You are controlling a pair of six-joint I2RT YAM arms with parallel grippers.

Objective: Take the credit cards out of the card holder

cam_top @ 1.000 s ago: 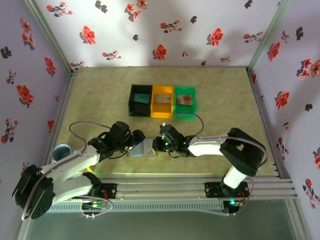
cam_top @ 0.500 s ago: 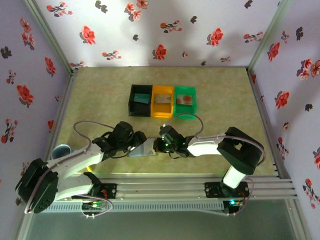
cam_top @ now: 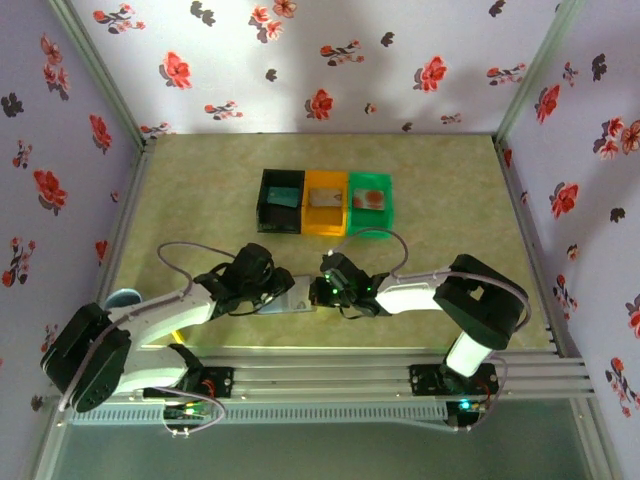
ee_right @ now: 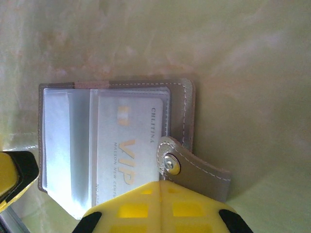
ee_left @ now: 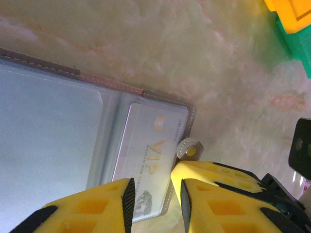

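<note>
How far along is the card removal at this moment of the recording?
Done: the black bin, orange bin and green bin each hold what looks like a card. In hand: the card holder lies open on the table, the right gripper shut at its tab end, the left gripper straddling its sleeve edge, jaws apart. Left: a pale VIP card sits in that sleeve, not yet pulled out.

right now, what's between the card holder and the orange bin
Nothing: bare table lies between the card holder and the orange bin, as the left wrist view shows.
</note>
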